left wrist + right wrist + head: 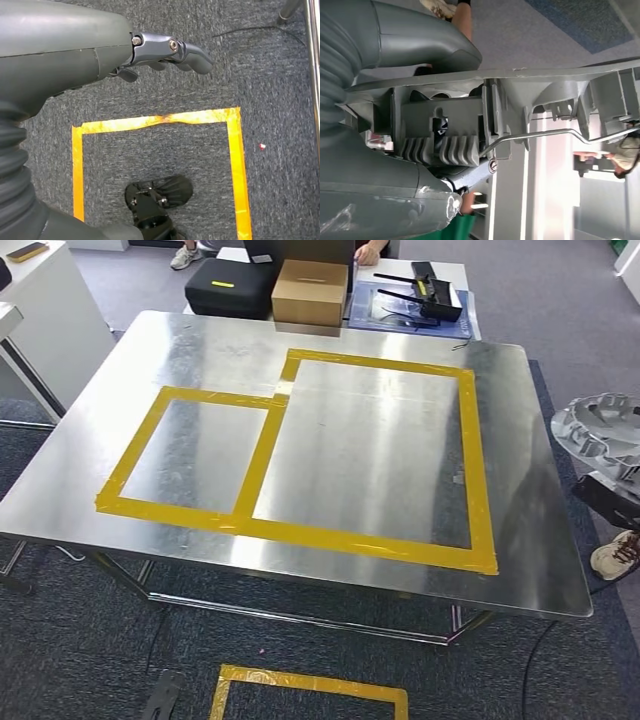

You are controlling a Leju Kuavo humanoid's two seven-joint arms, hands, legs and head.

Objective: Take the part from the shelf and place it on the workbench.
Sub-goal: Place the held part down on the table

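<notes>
Head view looks down on a floor with a yellow tape rectangle (309, 688) nearest the robot, then the bare metal surface (362, 455) with two taped frames on it, the smaller frame (190, 455) on the left and the larger frame (370, 455) on the right, both with nothing in them. At the right edge of that view, beside the surface and not over it, hangs the part (600, 430), a grey plastic piece with ribs and pockets. The right wrist view puts it close up: the part (478, 130) lies right against the right robot hand (395, 150), thumb above and palm below, so I judge the hand is closed on it, though the fingers themselves are hidden. It looks like moulded plastic, probably light and somewhat flexible, with smooth faces that could slip; the ribbed block near its middle seems the safest place to grip, not the thin wire clip. The left robot hand (166, 52) hangs over the carpet, fingers stretched out nearly straight, holding nothing. Beyond the surface sit a cardboard box (309, 292) and a black case (226, 285); a person's shoe (615, 555) shows at the right.
</notes>
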